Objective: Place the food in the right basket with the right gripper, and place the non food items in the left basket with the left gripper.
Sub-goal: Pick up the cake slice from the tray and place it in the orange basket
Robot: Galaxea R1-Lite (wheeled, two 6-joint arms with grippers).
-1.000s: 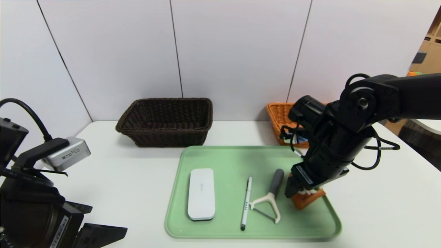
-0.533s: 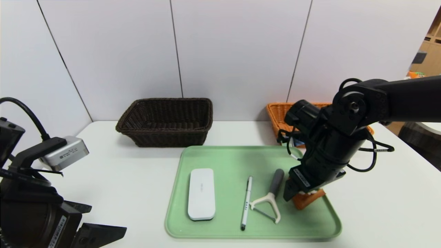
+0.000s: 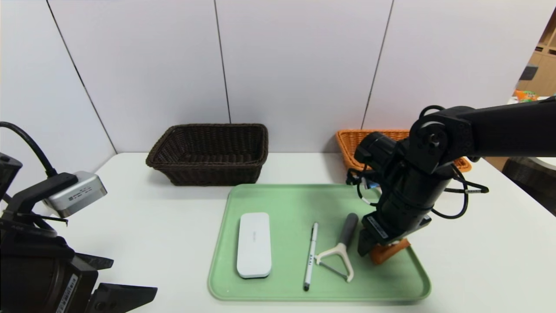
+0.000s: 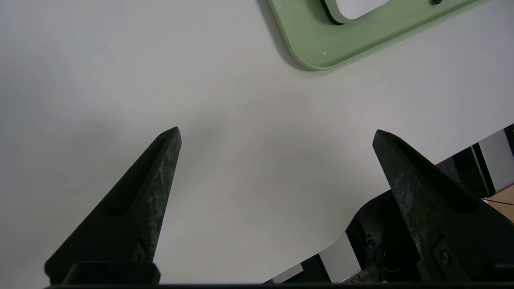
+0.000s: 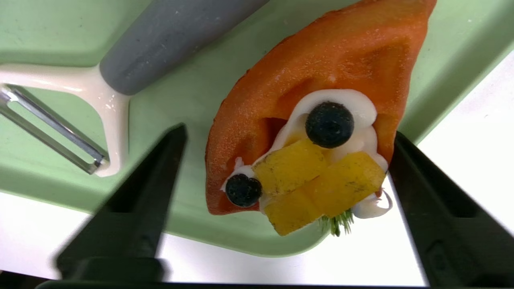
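Observation:
The food, an orange-crusted tart wedge (image 3: 393,249) (image 5: 321,72) with yellow fruit and dark berries, lies at the right end of the pale green tray (image 3: 282,200). My right gripper (image 3: 375,251) (image 5: 288,131) is down over it, open, one finger on each side; one finger touches the crust, the other stands a little off. The non food items also lie on the tray: a white case (image 3: 254,244), a white pen (image 3: 310,256) and a grey-handled peeler (image 3: 341,248) (image 5: 160,44). My left gripper (image 3: 134,276) (image 4: 277,131) hangs open and empty over the table's near left.
The dark brown left basket (image 3: 208,174) stands at the back of the table. The orange right basket (image 3: 354,148) sits at the back right, partly hidden behind my right arm. The tray's near corner (image 4: 321,44) shows in the left wrist view.
My right arm has sunk a little lower over the tart, and its fingers have drawn in slightly around it. The left arm has barely moved.

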